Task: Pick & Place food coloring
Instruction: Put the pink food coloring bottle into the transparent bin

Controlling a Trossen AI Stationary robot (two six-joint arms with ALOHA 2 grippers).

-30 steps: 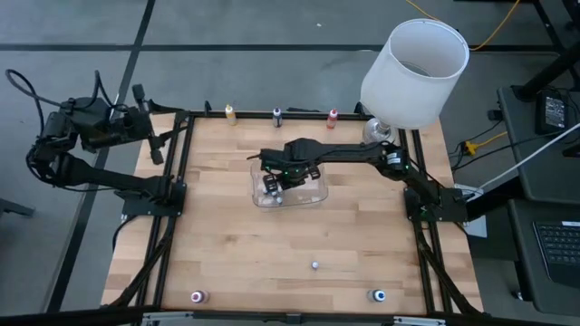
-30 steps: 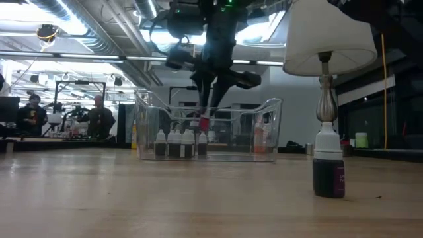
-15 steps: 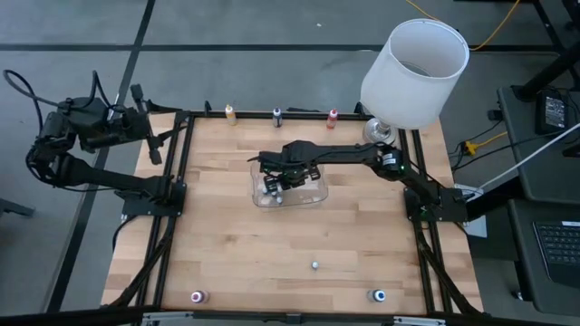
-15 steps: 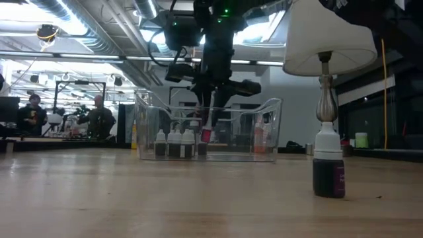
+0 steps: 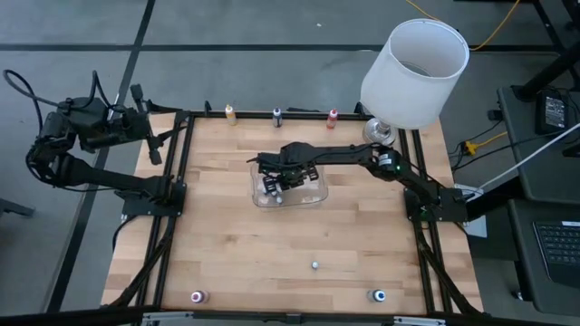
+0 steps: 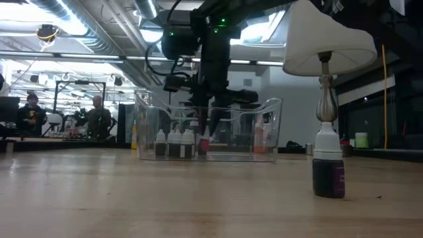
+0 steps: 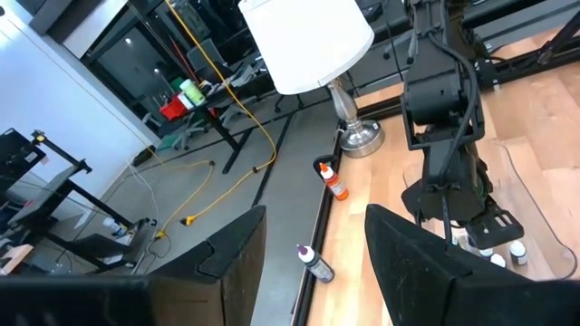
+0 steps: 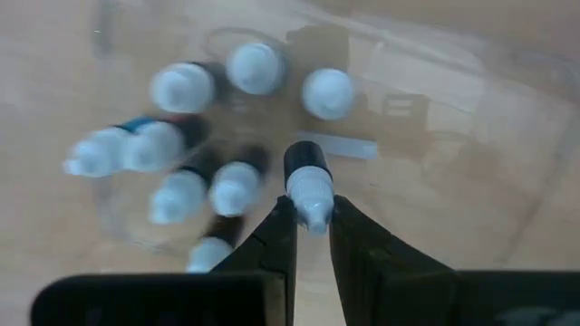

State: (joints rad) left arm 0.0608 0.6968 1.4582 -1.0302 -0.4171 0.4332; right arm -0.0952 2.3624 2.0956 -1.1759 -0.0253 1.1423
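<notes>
here the right end effector (image 8: 311,226) grips a food coloring bottle (image 8: 309,186) by its pale cap inside the clear bin (image 5: 313,190) (colour hard to tell); left end effector (image 7: 313,249) is open, off the surface (image 5: 227,244).

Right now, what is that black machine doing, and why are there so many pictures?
It's a robot with two arms at a wooden table. One camera looks down from above, one sits at table height, and one rides on each wrist. The right end effector is inside a clear bin, pinching a small bottle by its cap. More bottles stand in the bin. The left end effector waits open off the table's corner. A lamp stands at another corner, and a few bottles stand along the table's edges.
</notes>
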